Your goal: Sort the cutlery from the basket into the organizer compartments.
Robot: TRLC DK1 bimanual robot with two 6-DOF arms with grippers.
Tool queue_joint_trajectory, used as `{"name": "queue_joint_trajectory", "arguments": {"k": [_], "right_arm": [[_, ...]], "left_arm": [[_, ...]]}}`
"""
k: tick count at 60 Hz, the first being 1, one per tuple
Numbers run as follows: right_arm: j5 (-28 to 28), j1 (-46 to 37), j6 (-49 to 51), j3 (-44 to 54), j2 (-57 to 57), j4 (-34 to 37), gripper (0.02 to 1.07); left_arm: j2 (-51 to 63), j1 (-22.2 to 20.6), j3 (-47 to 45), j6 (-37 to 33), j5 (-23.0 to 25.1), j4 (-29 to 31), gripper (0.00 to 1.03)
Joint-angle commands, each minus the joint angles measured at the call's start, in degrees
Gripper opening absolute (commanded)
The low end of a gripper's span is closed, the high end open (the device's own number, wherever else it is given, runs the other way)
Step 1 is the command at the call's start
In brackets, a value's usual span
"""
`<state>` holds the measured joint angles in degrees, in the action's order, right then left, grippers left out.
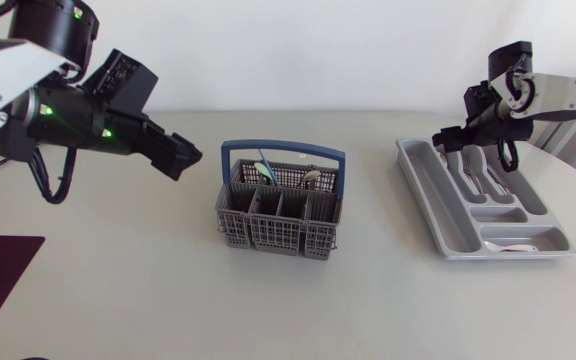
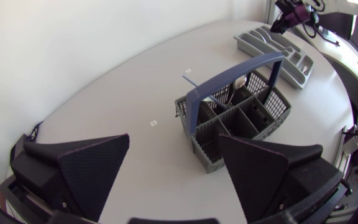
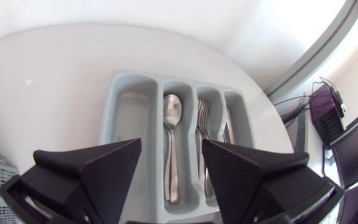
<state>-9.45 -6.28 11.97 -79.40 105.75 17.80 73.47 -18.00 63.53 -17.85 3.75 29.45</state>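
The grey basket (image 1: 280, 205) with its blue handle stands at the table's centre, with cutlery (image 1: 311, 177) in its far compartments. The organizer (image 1: 483, 195) lies to the right. The right wrist view alone resolves a spoon (image 3: 171, 112) and forks (image 3: 202, 118), possibly knives too, in neighbouring slots. The right gripper (image 3: 171, 149) hovers over the organizer, spread wide and empty. The left gripper (image 2: 174, 152) hangs left of the basket, likewise spread and empty. The table (image 1: 148, 280) is pale grey.
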Motion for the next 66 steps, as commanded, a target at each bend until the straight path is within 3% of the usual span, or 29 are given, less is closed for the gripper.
{"name": "queue_joint_trajectory", "arguments": {"k": [1, 13, 25, 42, 52, 66], "right_arm": [[2.25, 1.8, -0.37, 4.95, -4.15, 0.04, 0.79], [7.96, 7.95, -1.68, 9.17, -7.58, 0.48, 0.78], [11.74, 13.05, -3.88, 7.33, -5.38, 0.65, 0.56], [17.89, 16.83, -6.17, -0.76, 2.7, 4.26, 0.16], [22.37, 17.27, -7.13, -5.86, 6.83, 6.81, 0.13], [27.73, 19.03, -7.84, -11.48, 12.28, 11.11, 0.12]], "left_arm": [[-0.52, 0.51, -4.2, -1.67, -0.41, -1.5, 0.97], [-0.52, 0.25, -11.32, -3.07, -0.32, -5.11, 0.9], [-0.52, -1.25, -15.54, -4.13, 0.03, -7.3, 0.75], [0.09, -5.47, -20.64, -4.39, 0.56, -12.67, 0.29], [2.73, -7.05, -20.99, -4.65, 0.56, -13.46, 0.04], [7.39, -7.05, -20.55, -5.8, 1.88, -14.34, 0.04]]}}
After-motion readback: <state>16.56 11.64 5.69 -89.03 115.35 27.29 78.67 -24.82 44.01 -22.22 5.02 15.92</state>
